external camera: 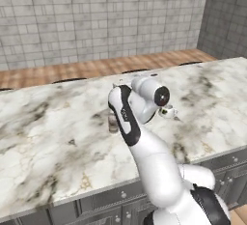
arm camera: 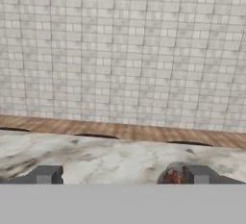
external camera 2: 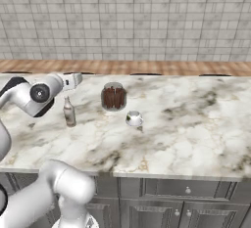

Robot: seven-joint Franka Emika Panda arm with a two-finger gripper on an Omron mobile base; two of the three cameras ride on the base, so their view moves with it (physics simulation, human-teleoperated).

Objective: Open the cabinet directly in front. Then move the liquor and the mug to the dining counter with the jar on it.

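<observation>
On the dining counter [external camera 2: 196, 124] stand the liquor [external camera 2: 69, 112], the jar [external camera 2: 113, 96] and the mug [external camera 2: 134, 119]. The jar is behind, between the other two. The gripper [external camera 2: 77, 80] is above the liquor, apart from it.

1. I see the liquor [external camera 2: 69, 112], a slim pale bottle, upright on the dining counter [external camera 2: 196, 124].
2. The jar [external camera 2: 113, 97] stands nearer the far edge.
3. The white mug [external camera 2: 134, 119] sits beside it.

Base views flank—share (marble) dining counter [external camera: 58, 142].
</observation>
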